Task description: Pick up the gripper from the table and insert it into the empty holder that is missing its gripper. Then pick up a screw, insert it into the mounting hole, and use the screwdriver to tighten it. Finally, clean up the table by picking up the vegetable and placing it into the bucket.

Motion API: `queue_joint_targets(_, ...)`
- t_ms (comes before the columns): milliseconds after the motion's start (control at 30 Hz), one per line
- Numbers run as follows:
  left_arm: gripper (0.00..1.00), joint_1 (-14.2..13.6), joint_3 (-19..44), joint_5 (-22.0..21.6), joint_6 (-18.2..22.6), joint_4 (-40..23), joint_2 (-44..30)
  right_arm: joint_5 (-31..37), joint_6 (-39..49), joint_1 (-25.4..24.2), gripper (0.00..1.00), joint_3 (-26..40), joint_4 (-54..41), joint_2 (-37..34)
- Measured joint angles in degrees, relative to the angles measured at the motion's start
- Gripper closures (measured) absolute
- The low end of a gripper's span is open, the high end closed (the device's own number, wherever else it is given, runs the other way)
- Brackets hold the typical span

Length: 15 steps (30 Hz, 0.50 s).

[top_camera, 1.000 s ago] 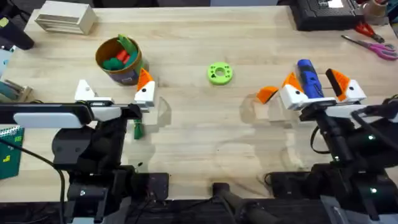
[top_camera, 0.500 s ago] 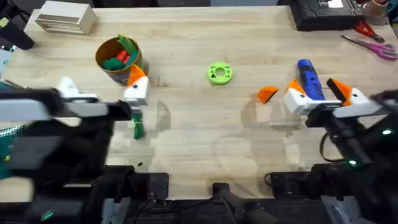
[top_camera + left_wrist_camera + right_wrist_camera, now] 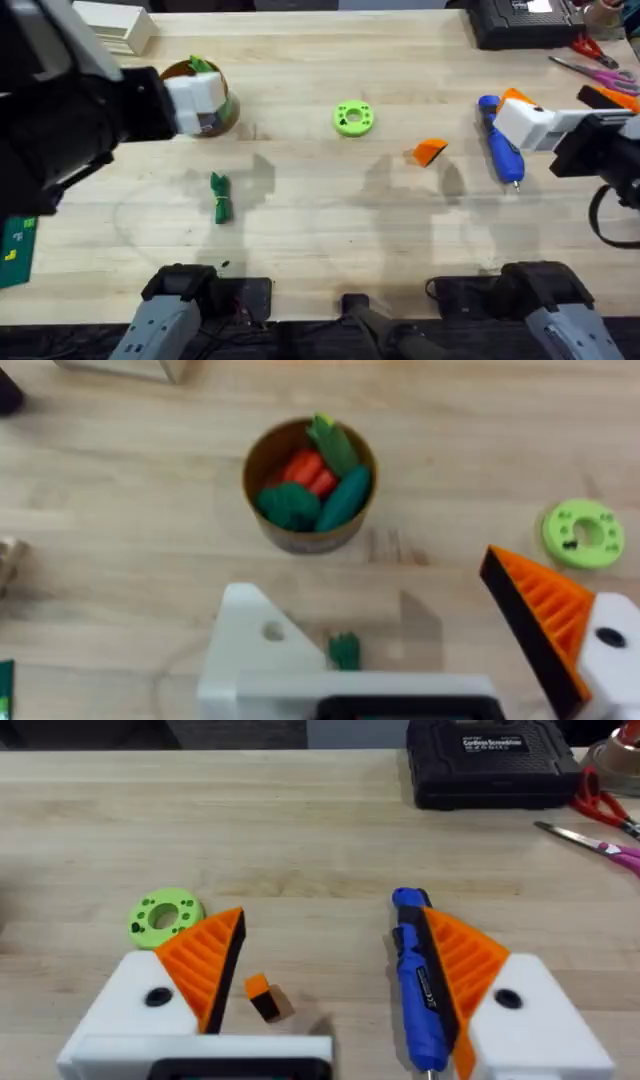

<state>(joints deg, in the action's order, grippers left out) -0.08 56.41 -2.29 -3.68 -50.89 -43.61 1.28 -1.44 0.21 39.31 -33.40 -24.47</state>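
Wooden surface lies bare across its middle. Loose orange gripper sits near the screwdriver; the vegetable lies below the bucket. Both claws, left claw and right claw, hover apart, holding nothing.

Blk arms, white claw blocks w/ orange ribbed fingers.

- Loose orange gripper: one, centre right
- Screwdriver: one
- Vegetable on the surface: one
- Bucket: one, upper left
- Lime-green ring disc: one
- Scissors: one pair, upper right
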Motion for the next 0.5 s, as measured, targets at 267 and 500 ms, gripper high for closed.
queue_joint_targets(267,0.055,0.00,-0.07,5.45,-4.32,-13.13,-7.58,0.00,0.01,0.00,0.013,0.00,0.12,0.00)
queue_joint_targets(500,0.815,0.00,-2.73,7.61,-8.35,-15.36,-14.54,0.00,0.01,0.00,0.012,0.00,0.14,0.00)
